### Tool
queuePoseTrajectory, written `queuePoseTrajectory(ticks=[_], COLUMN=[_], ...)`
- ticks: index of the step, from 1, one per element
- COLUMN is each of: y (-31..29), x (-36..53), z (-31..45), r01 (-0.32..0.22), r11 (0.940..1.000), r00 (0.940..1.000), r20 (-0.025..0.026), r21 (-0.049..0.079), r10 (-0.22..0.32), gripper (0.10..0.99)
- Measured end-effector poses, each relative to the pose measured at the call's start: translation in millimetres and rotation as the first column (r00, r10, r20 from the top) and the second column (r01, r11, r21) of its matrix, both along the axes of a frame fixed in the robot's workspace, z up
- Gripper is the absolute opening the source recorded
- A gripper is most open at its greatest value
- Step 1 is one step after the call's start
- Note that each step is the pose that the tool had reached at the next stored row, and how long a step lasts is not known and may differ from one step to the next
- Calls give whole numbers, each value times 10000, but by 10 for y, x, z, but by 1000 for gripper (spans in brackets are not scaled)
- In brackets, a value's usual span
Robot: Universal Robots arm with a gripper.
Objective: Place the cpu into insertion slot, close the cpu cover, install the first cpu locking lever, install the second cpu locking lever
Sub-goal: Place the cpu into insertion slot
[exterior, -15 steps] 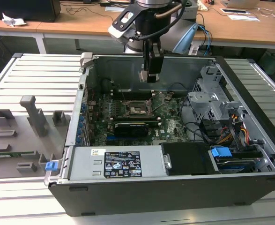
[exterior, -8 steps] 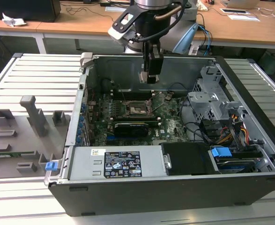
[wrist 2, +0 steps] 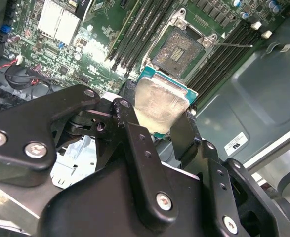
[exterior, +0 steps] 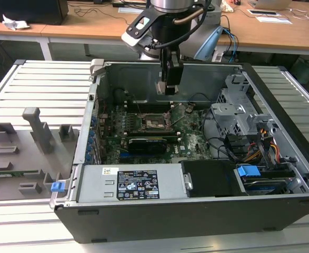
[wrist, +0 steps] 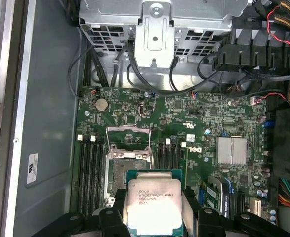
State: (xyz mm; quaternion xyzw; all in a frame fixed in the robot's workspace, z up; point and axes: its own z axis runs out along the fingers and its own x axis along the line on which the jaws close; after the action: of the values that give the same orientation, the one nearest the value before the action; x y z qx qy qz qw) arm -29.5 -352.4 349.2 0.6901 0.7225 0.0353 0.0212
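**Chip held above an open socket**

The claw (wrist 2: 159, 112) is pinching the cpu (wrist 2: 160, 101) by two opposite edges. Its black fingers (wrist 2: 133, 129) press on the green border on either side, which leaves the silvery face and the underside free. That grip suits a part whose contact side should not be touched and which has to go down flat. In the first wrist view the cpu (wrist: 153, 205) sits level between the fingertips of the claw (wrist: 153, 201), printed face toward the camera.

The insertion slot (wrist: 128, 170) lies below the claw and slightly ahead of its fingertips, on the green motherboard (wrist: 194, 128). Its dark contact field is uncovered, so the chip is not yet seated. What I take to be the cpu cover (wrist: 130, 154) is swung up at the far edge of the slot from the claw, keeping the opening clear.

In the exterior view the claw (exterior: 169, 88) hangs inside the open computer case (exterior: 143, 221), well above the board, with the insertion slot (exterior: 157, 124) beneath it. The chip appears offset from the socket and needs lining up.
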Motion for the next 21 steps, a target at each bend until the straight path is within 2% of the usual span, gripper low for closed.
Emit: queuePoseTrajectory(ticks=[21], y=[0], x=[0], z=[-81], r01=[0], r11=[10000], r00=[10000], r20=[0], r21=[1], r10=[0], gripper=[525])
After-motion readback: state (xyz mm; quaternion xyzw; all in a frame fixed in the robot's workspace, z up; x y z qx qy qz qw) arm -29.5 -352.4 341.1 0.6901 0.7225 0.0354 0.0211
